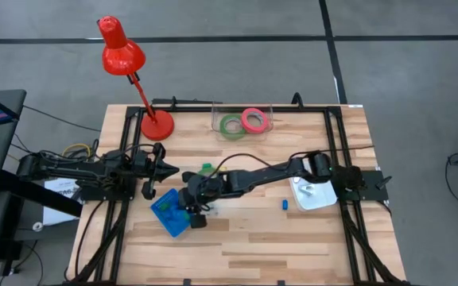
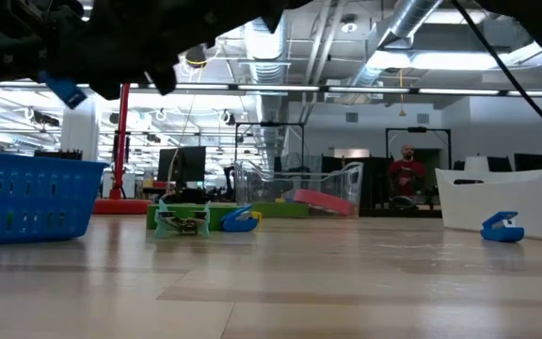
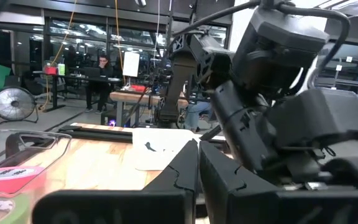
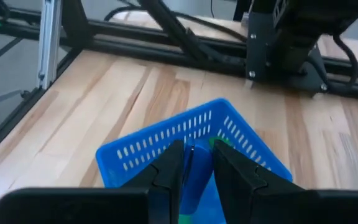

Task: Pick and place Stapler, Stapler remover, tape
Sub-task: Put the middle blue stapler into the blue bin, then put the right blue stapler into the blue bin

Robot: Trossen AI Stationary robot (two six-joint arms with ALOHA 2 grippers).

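Blue basket [image 1: 168, 213] sits at lower centre-left under the right gripper [image 1: 192, 208], fingers nearly closed on a thin blue piece; left gripper [image 1: 168, 170] waits beside it, closed and empty; 2 tape rings [image 1: 242, 122] lie in the upper-centre clear tray [image 1: 215, 119].

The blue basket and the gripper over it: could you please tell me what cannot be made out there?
- Basket contents: in the high view the right gripper covers part of the blue basket; in the low view the basket's own wall hides the inside.
- The blue piece held by the right gripper: its fingers cover part of it in the right wrist view.
The left gripper waits nearby, shut.
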